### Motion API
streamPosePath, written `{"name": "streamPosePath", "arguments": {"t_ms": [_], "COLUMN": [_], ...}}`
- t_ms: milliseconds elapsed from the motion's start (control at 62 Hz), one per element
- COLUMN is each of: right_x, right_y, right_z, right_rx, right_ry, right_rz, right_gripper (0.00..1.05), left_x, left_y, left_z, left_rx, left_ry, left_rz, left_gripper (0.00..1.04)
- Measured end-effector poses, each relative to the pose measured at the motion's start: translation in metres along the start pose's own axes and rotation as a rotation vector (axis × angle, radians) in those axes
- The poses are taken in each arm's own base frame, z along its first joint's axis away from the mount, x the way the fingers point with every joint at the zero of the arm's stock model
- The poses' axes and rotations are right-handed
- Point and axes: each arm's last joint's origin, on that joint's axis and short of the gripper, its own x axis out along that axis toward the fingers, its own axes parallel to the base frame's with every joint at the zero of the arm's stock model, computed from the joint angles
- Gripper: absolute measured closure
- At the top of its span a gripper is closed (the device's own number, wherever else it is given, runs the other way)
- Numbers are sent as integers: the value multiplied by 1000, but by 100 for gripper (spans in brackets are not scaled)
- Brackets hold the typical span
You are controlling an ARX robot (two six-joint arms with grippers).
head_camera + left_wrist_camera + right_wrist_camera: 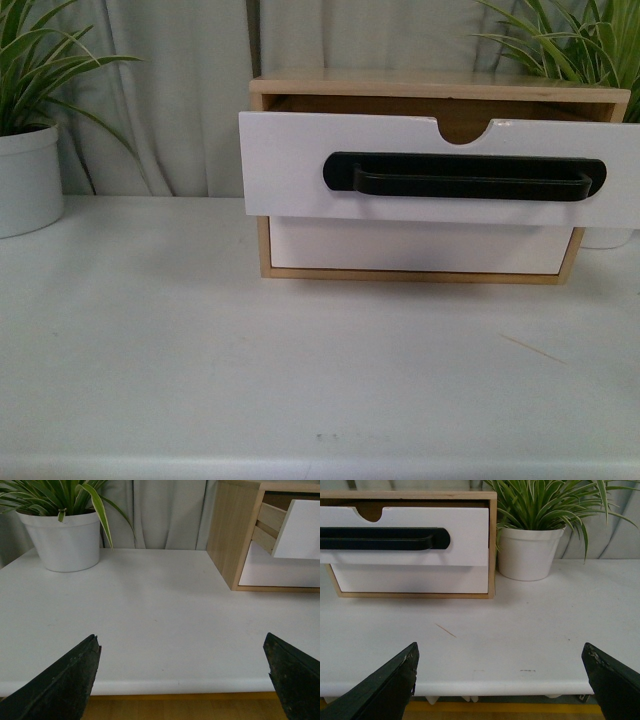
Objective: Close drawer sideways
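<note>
The drawer (290,165) is the upper one of a light-wood box (430,88) at the back of the white table. It is pulled out toward me, with a long black bar handle (465,178) and a semicircular notch (464,130) in its top edge. It also shows in the right wrist view (465,535) and, from the side, in the left wrist view (302,530). My left gripper (182,652) is open and empty over the table's near edge, left of the box. My right gripper (500,660) is open and empty over the near edge, in front of the box's right end. Neither arm shows in the front view.
A plain white lower drawer (420,247) sits shut in the box. A potted plant in a white pot (28,180) stands at the left, another (527,552) just right of the box. Grey curtains hang behind. The white table (300,360) stretches in front of the box.
</note>
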Motion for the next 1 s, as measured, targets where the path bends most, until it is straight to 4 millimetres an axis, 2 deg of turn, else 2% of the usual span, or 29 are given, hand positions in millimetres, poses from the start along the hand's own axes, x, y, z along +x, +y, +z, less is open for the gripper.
{"name": "streamPosePath", "arguments": {"t_ms": [839,887,935,968,1000], "right_x": [0,0,2,5,10], "right_y": [0,0,-1,-2,-5], "right_z": [0,0,-1,-1,0], "right_rx": [0,5,29,48,62], "right_ry": [0,70,194,250,277], "right_rz": [0,63,138,171,179], "right_gripper": [9,9,9,9,9], "left_x": [0,0,1,3,7], "left_y": [0,0,0,-4,-9], "left_z": [0,0,-1,1,2], "left_rx": [0,0,-57,-102,-98], "left_ry": [0,0,91,242,305], "left_rz": [0,0,146,338,466], "left_gripper": [6,6,6,6,6]}}
